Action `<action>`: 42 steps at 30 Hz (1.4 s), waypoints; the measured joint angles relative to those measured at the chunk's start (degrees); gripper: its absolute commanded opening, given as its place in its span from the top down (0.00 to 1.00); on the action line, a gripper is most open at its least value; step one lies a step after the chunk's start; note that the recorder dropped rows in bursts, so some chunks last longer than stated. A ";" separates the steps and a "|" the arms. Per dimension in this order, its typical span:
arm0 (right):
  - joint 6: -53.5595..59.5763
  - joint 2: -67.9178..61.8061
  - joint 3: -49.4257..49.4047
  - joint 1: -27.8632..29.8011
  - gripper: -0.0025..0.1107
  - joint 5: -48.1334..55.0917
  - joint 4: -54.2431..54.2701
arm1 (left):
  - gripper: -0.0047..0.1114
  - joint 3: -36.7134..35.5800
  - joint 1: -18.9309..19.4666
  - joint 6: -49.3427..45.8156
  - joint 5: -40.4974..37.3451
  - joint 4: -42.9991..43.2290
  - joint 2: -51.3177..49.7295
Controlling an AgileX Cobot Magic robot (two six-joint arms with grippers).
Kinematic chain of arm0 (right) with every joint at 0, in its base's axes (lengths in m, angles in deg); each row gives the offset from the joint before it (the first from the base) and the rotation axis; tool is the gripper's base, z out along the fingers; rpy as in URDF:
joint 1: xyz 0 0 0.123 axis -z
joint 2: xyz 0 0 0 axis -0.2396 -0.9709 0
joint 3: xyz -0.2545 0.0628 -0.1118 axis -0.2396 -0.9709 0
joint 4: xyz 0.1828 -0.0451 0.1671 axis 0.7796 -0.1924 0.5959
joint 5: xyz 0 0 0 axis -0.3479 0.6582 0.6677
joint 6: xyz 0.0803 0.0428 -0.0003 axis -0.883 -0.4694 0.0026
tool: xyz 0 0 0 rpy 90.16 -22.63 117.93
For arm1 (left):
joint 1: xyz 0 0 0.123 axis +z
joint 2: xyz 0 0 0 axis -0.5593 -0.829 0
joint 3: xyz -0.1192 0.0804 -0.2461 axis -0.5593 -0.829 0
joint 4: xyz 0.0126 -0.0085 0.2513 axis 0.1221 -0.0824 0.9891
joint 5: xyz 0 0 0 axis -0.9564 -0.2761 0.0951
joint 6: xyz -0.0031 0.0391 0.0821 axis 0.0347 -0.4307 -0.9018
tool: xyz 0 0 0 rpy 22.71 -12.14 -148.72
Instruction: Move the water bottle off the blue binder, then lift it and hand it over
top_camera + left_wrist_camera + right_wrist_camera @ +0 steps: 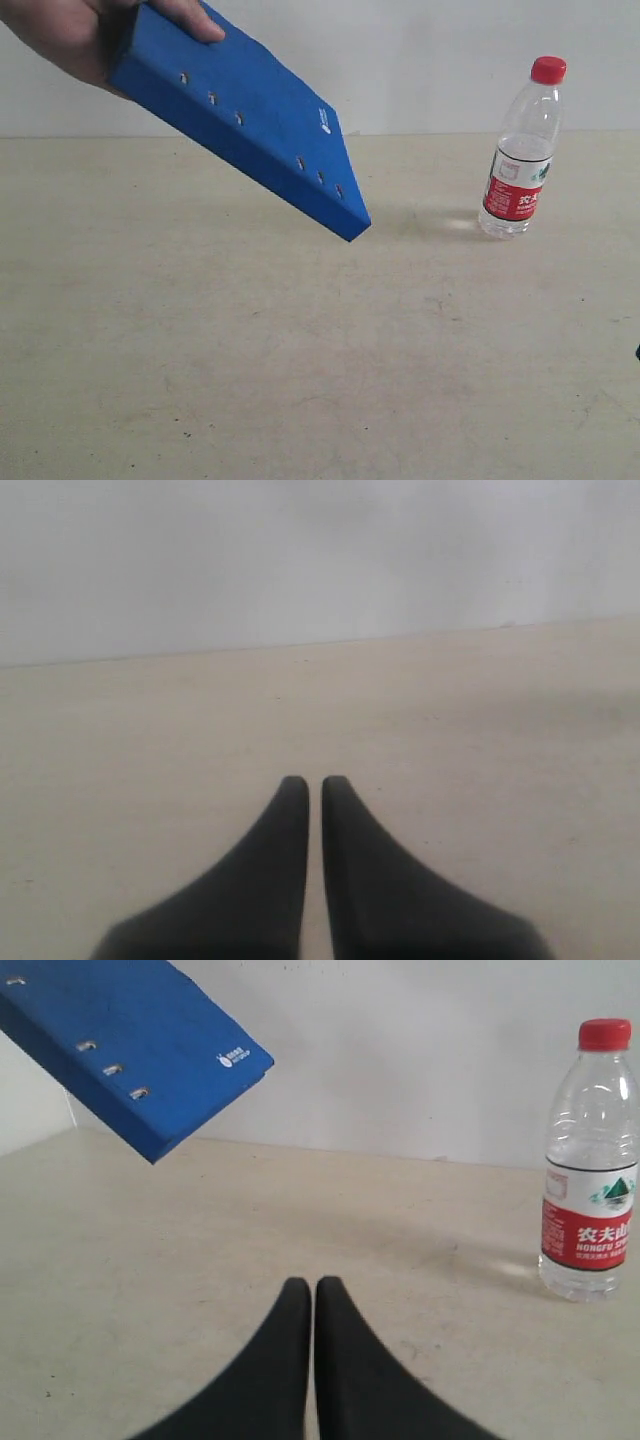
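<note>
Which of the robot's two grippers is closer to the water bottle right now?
Right. The right gripper has the water bottle standing ahead of it, apart; the left gripper faces only bare table, no bottle.

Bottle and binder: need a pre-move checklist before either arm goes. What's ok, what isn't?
1. Bottle upright on the table, cap on: ok.
2. Bottle resting on the binder, as the first step assumes: not ok. They are apart, and the binder hangs tilted in the air.
3. Workspace free of people: not ok. A hand grips the binder's upper end.
4. Left gripper open for a grasp: not ok. It is shut and empty.
5. Right gripper open for a grasp: not ok. It is shut and empty.
6. Right wrist view sees the bottle: ok.
</note>
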 measured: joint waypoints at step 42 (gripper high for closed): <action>-47.60 1.02 -0.41 0.00 0.98 6.35 -62.92 | 0.92 0.00 0.12 4.66 -7.77 0.21 0.00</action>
